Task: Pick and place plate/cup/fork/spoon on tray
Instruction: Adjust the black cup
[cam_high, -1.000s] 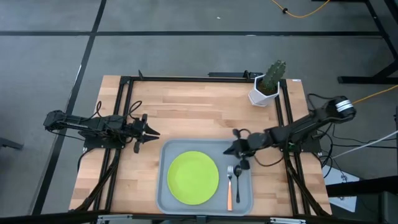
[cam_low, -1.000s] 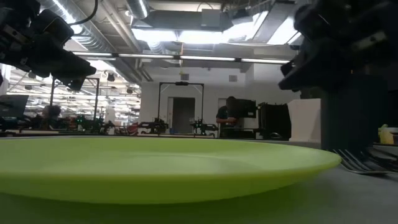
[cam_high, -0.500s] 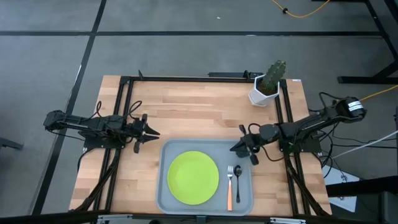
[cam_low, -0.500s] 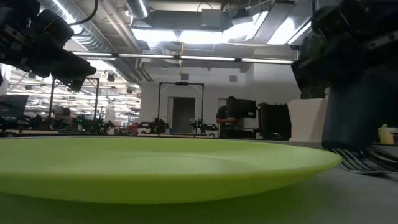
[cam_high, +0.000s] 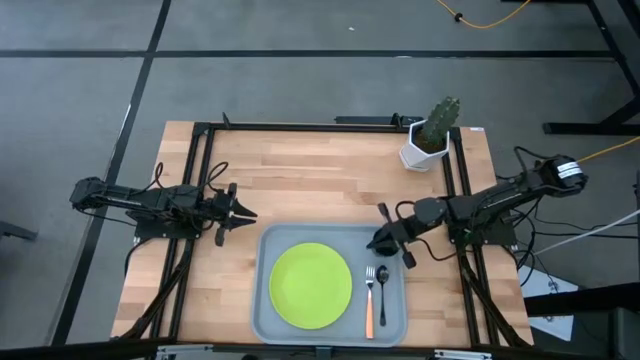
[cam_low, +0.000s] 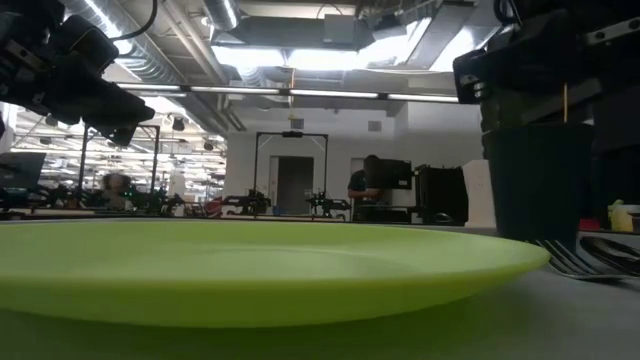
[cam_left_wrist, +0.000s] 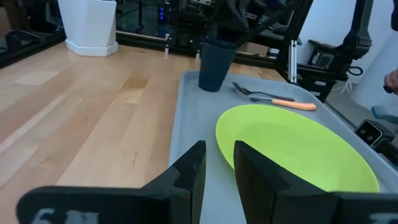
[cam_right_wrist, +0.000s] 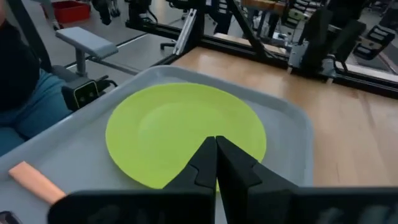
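At frame left, your left end effector (cam_high: 243, 214) hovers slightly open. Centre: plate (cam_high: 310, 285), fork (cam_high: 368, 300) and spoon (cam_high: 381, 291) lie on the tray (cam_high: 266, 300). Right end effector (cam_high: 377, 240), closed, has the cup (cam_left_wrist: 215, 65) beneath it; cup placing looks finished, so retreat.

One camera is looking straight down; another is sitting level, close against the plate (cam_low: 250, 270); both wrist cameras are sharing it too.

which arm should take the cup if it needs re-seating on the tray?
Right. The right gripper hangs by the cup at the tray's far right corner; the left gripper waits off the tray's left side.
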